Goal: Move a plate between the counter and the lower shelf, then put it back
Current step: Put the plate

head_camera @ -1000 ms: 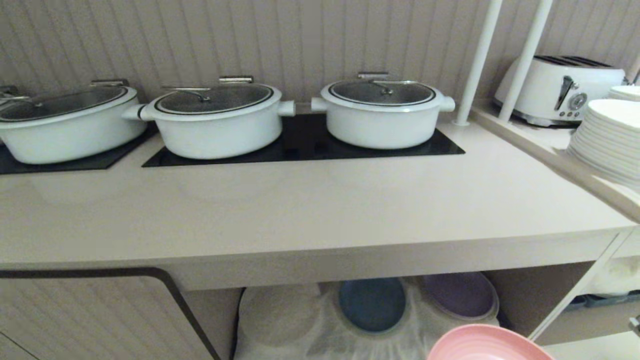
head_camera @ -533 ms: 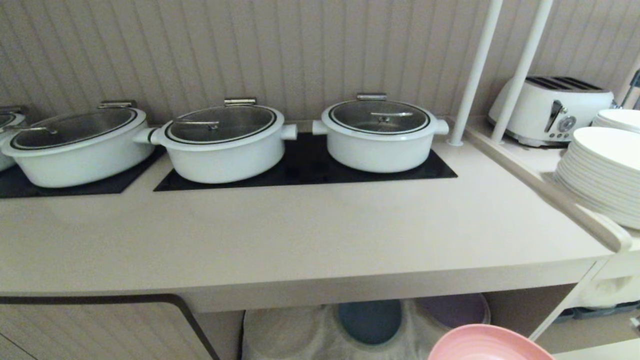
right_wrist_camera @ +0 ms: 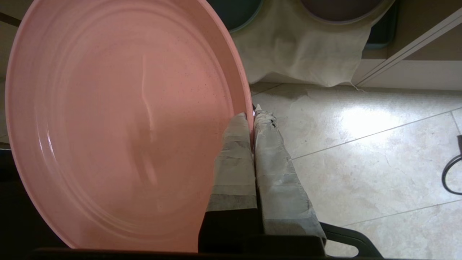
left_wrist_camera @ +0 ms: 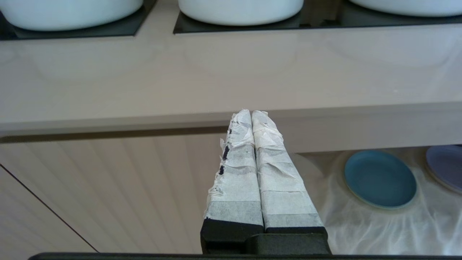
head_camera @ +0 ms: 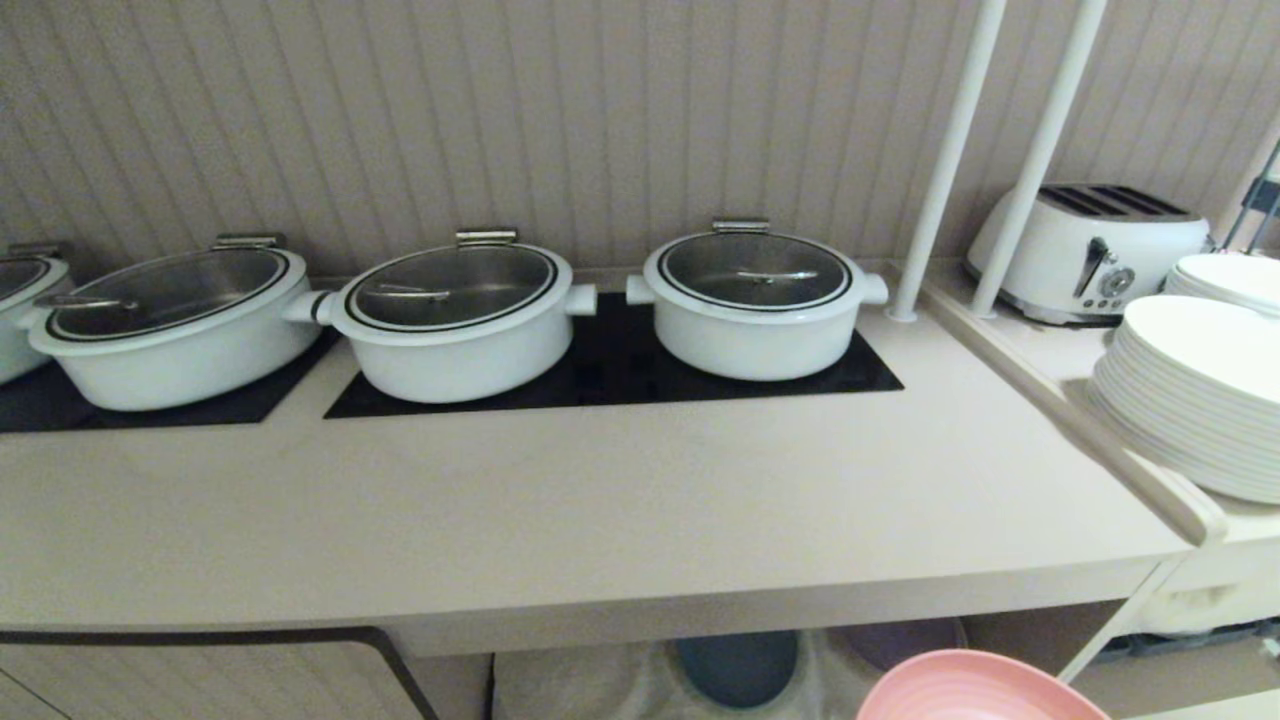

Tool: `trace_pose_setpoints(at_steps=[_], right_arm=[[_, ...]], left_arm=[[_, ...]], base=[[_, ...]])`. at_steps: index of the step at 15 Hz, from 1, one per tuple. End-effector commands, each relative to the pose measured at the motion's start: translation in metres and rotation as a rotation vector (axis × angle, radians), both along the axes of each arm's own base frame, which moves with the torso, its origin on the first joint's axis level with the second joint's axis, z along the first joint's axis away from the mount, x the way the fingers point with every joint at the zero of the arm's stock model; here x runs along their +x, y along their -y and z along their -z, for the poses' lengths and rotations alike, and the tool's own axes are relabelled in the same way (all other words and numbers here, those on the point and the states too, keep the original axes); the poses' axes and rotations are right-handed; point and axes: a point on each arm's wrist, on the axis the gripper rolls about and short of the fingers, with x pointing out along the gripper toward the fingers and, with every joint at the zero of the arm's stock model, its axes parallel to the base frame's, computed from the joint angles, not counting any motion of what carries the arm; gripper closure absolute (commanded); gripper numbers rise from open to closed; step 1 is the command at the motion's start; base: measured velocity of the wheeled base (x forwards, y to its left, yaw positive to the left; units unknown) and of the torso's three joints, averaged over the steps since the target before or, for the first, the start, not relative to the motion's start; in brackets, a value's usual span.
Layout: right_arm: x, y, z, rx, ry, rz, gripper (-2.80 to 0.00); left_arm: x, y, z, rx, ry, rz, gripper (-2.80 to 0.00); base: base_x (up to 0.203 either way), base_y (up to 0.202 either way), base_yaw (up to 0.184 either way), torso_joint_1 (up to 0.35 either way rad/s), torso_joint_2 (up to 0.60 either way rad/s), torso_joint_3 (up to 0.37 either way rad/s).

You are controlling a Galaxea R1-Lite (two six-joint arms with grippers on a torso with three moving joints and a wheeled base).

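Note:
My right gripper [right_wrist_camera: 252, 115] is shut on the rim of the pink plate [right_wrist_camera: 119, 119], one taped finger inside the rim and one outside. It holds the plate in the air, out in front of the lower shelf [right_wrist_camera: 299, 54] and over the tiled floor. In the head view only the plate's far edge [head_camera: 975, 690] shows at the bottom right, below the counter [head_camera: 600, 500]. My left gripper [left_wrist_camera: 251, 112] is shut and empty, parked level with the counter's front edge [left_wrist_camera: 325, 122].
Four white lidded pots [head_camera: 755, 300] stand on black hob panels [head_camera: 610, 375] at the counter's back. A toaster [head_camera: 1085, 250] and a stack of white plates [head_camera: 1195, 400] are on the right. A blue plate [left_wrist_camera: 379, 178] and a purple plate [left_wrist_camera: 445, 166] lie on the shelf's white cloth [left_wrist_camera: 397, 227].
The whole head view has risen: counter and pots slid down the picture and less of the lower shelf shows. The pink plate keeps its place at the bottom right.

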Motion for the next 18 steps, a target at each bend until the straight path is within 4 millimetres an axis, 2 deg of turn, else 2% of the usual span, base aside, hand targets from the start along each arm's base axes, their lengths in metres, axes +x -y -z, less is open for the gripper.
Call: trace_pose_setpoints(at_steps=[1,4,12,18], right_arm=[[0.0,0.0,0.0,0.001,0.0,-0.001,0.0],[0.0,0.0,0.0,0.0,0.0,0.002,0.0],[0.002,-0.001,-0.004,0.004,0.011,0.006,0.0],[0.012,-0.003,-0.022,0.005,-0.013,0.007,0.0]], left_arm=[[0.0,0.0,0.0,0.0,0.001,0.0,0.0],[0.0,0.0,0.0,0.0,0.001,0.0,0.0],[0.0,0.0,0.0,0.0,0.001,0.0,0.0],[0.0,0.0,0.0,0.0,0.001,0.0,0.0]], base=[[0.0,0.0,0.0,0.193,-0.35,-0.178],[0.0,0.0,0.0,0.133,-0.28,-0.128],[0.0,0.0,0.0,0.0,0.0,0.0],[0.0,0.0,0.0,0.0,0.0,0.0]])
